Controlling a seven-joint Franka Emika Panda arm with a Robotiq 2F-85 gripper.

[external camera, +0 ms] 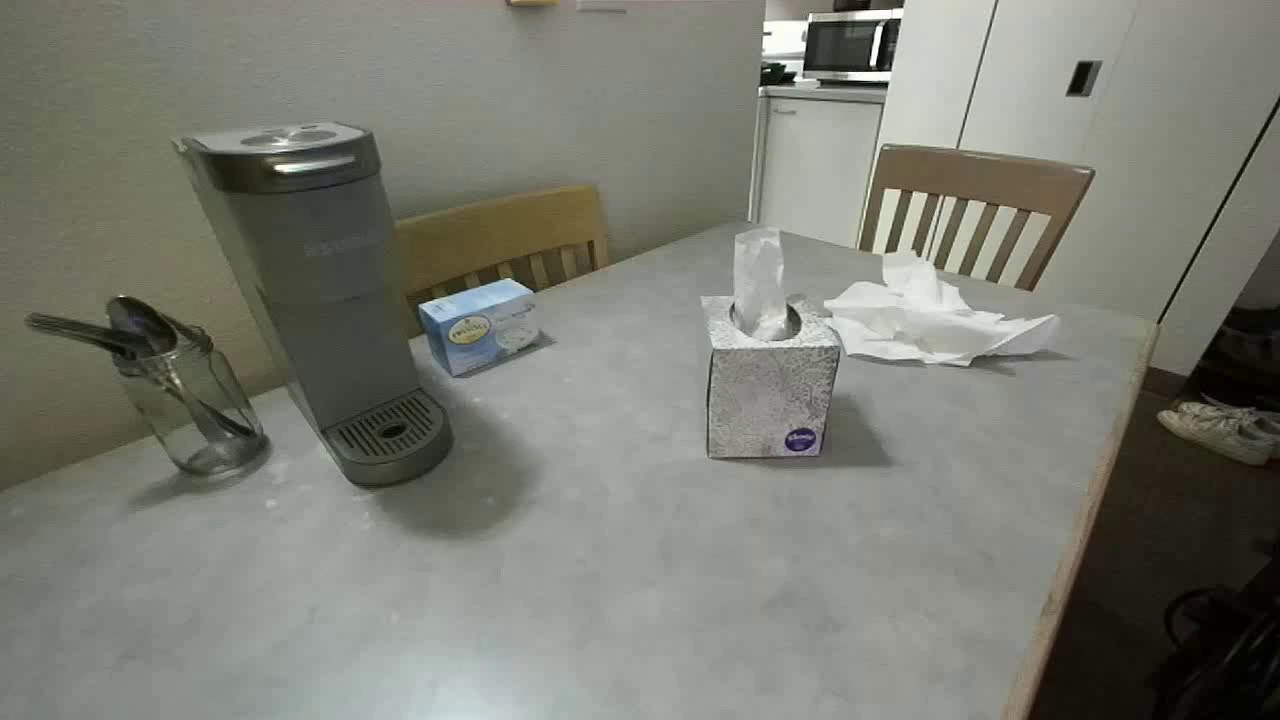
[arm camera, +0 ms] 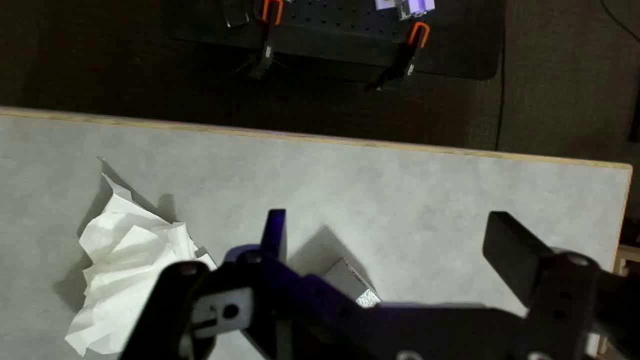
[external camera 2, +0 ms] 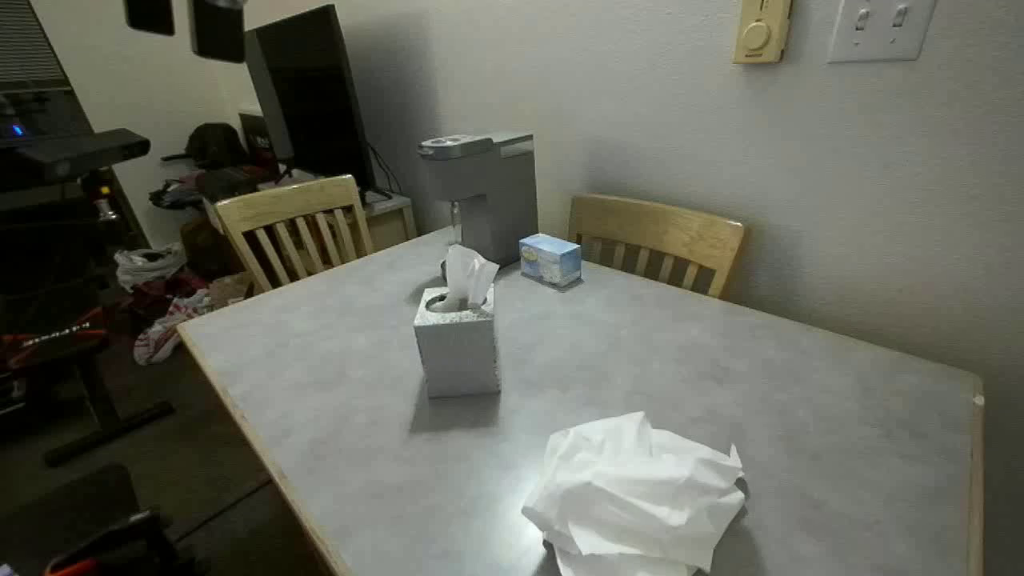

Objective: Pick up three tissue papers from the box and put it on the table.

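Jaws are hanging wide apart, well above the light grey, smooth rectangular counter (arm camera: 400, 200). Crumpled soft white tissue papers (arm camera: 130, 280) are lying on it, left of the jaws in wrist view; sheet count isn't showing. Whitish-grey patterned cube-shaped cardboard box (external camera: 772, 395) is standing upright below the jaws, thin white tissue (external camera: 760, 280) poking out its top.

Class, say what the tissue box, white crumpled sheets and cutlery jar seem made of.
Tissue box: probably thin printed cardboard, fairly matte; crisp folded edges.
White crumpled sheets: soft matte paper, likely; fine creases, raised peaks.
Cutlery jar: clear, shiny, glass or perhaps plastic; cutlery shows through.
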